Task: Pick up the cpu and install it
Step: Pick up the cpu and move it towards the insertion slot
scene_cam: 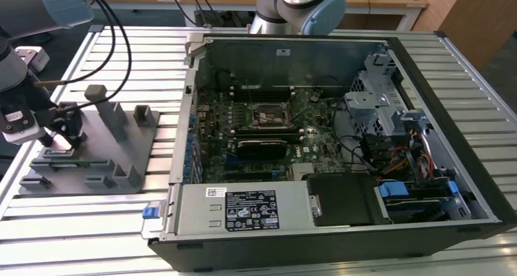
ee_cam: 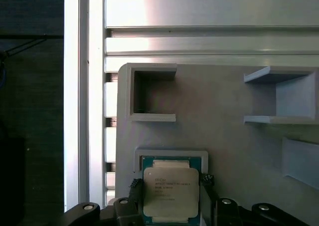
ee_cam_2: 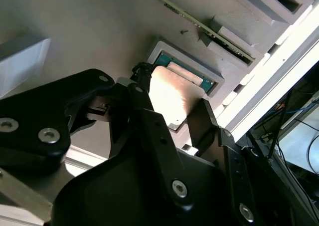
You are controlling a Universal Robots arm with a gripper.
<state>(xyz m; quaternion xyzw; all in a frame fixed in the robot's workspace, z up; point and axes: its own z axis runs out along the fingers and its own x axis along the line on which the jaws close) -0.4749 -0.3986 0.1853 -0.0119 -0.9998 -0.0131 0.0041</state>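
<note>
Tool [ee_cam: 171, 182] astride cpu [ee_cam: 171, 193] in grey tray [ee_cam: 224, 91] recess, grip unclear; exterior view's right, open computer case [scene_cam: 323, 61].

surface: slatted aluminium table [scene_cam: 154, 58] | directly on it, exterior view's left: 1 grey fixture plate [scene_cam: 105, 149] with upright posts | exterior view's right: 1 open computer case [scene_cam: 323, 249], lying on its side | the 2 near each other, narrow gap between

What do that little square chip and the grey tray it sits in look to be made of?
The chip seems to have a metal lid, satin silver with a soft glare, over a green board rim, probably fibreglass. The tray looks like matte grey plastic: flat dull faces and blocky pockets, moulded or printed.
</note>
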